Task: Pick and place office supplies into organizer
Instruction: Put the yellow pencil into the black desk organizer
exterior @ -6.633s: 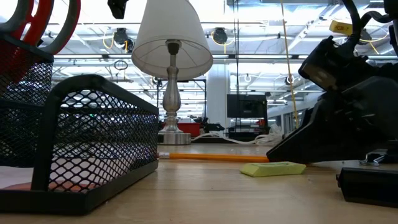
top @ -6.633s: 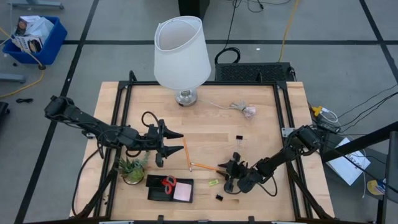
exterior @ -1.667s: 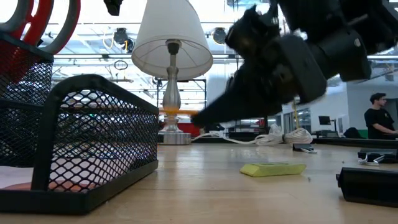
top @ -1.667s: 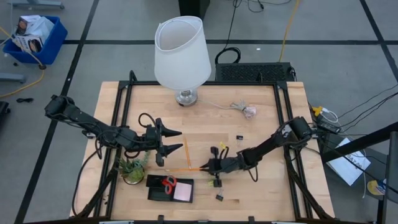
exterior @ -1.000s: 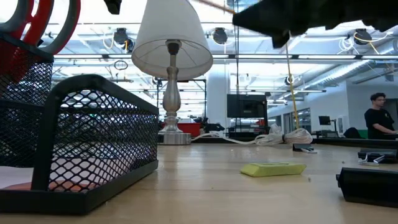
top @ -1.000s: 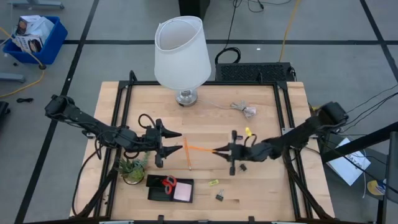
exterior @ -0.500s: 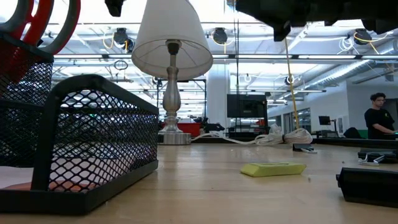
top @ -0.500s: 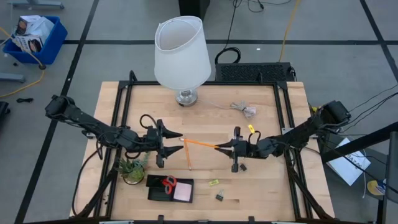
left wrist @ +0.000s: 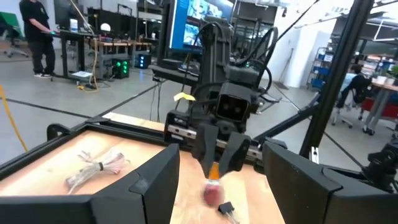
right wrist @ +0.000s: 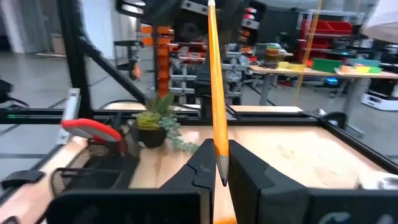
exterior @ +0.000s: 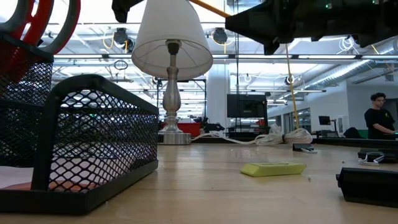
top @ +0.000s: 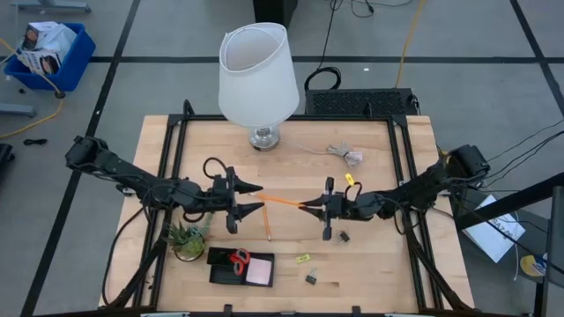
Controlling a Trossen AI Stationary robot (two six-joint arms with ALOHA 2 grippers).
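My right gripper (top: 306, 205) is shut on an orange pencil (top: 282, 201) and holds it tilted above the table's middle. The pencil's pink eraser end (left wrist: 212, 193) stands between the open fingers (left wrist: 146, 186) of my left gripper (top: 261, 199), which touch nothing. A second orange pencil (top: 266, 224) lies flat on the table. The black mesh organizer (top: 220, 269) stands at the near edge with the red-handled scissors (top: 238, 258) and the pink sticky pad (top: 259, 272) in it. Black binder clips (top: 343, 236) (top: 311, 278) lie on the table. My right gripper pinches the pencil between its two fingers near the sharpened end (right wrist: 218, 155). The fingers come level from the table's right and lie along the pencil. The pencil is lifted clear and tilted, its long eraser end pointing at my left gripper.
A white lamp (top: 257, 79) stands at the far edge. A pale cable bundle (top: 344, 154) lies at the far right. A small potted plant (top: 187, 239) stands beside the organizer. A small yellow-green piece (top: 302, 258) lies near the front.
My right gripper has carried the pencil up and toward the table's left, toward my left gripper. My left gripper has stayed in place, and the pencil's eraser end now stands between its open fingers.
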